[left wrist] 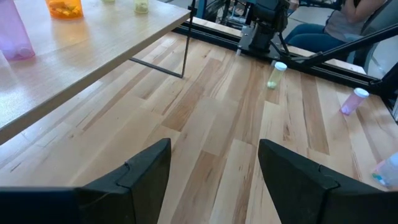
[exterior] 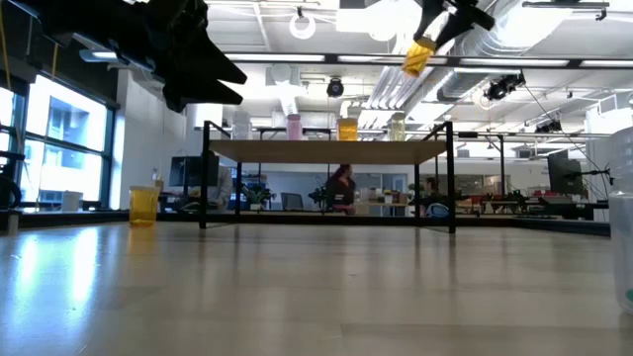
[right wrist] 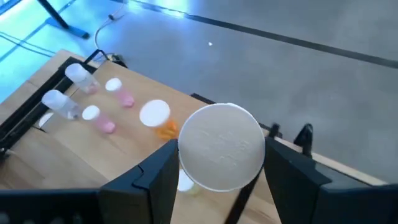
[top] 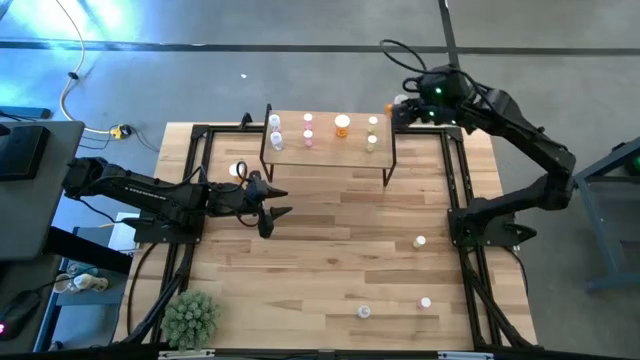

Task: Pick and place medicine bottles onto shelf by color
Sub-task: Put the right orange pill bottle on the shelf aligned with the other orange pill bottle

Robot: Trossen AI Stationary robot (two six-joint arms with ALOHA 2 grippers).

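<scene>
Bottle (right wrist: 219, 147) pinched in our right hand (right wrist: 217, 177) is hanging cap-up just above the shelf (top: 330, 150)'s right end, while our spread left hand (left wrist: 211, 177) is waiting beside the shelf's left end.

A grey concrete floor (top: 250, 70) is surrounding the table, with blue light glowing across its far left corner. Large windows (exterior: 54, 138) are letting daylight in on one side, white ducts (exterior: 514, 40) are running along the open ceiling, and a seated person (left wrist: 354, 22) is showing beyond the table.
</scene>
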